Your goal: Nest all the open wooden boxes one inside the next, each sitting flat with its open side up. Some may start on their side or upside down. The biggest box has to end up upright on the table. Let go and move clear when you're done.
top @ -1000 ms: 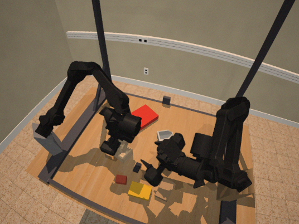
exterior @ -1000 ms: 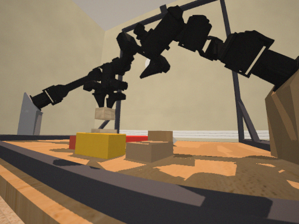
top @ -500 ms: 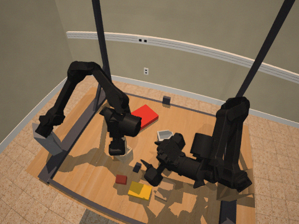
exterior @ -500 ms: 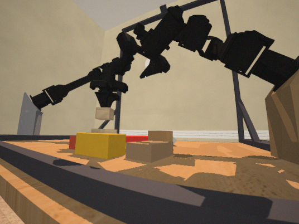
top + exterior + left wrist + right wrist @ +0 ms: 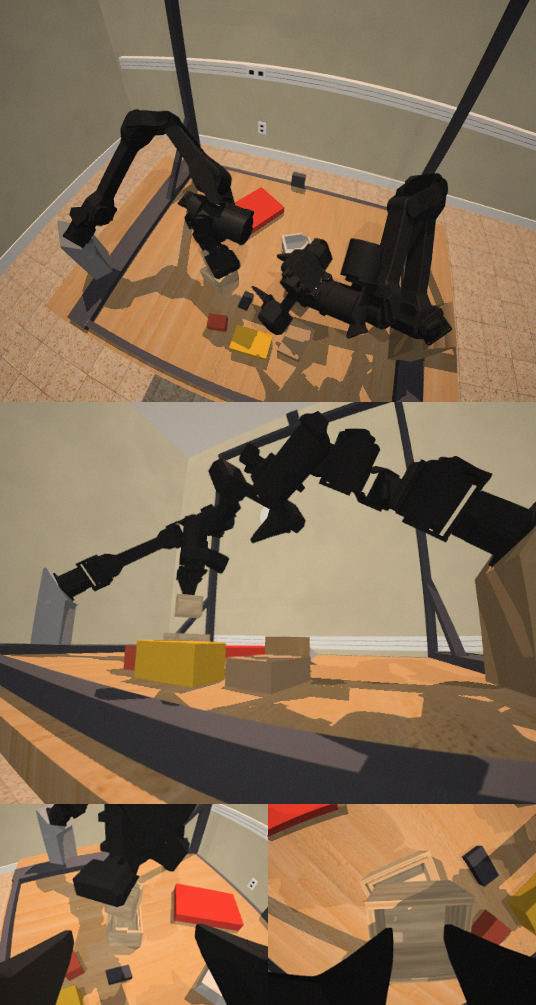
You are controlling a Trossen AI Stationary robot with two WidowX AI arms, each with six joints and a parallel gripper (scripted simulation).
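Observation:
My right gripper (image 5: 418, 932) is shut on a small wooden box (image 5: 417, 927) and holds it in the air, open side up, right above a larger open wooden box (image 5: 398, 875) on the table. From the exterior view the held box (image 5: 188, 606) hangs clear of the lower box (image 5: 186, 636), under the right gripper (image 5: 190, 584). My left gripper (image 5: 265, 300) is open and empty, raised over the table middle. In the left wrist view the left gripper (image 5: 134, 974) faces the held box (image 5: 126, 922). Another wooden box (image 5: 292, 345) lies near the front.
A large brown box (image 5: 507, 622) stands by the left arm's base. A pale open box (image 5: 296, 242) sits mid-table. A flat red block (image 5: 260, 207), a small red block (image 5: 217, 321), a yellow block (image 5: 251, 341) and a small dark block (image 5: 245, 300) lie around.

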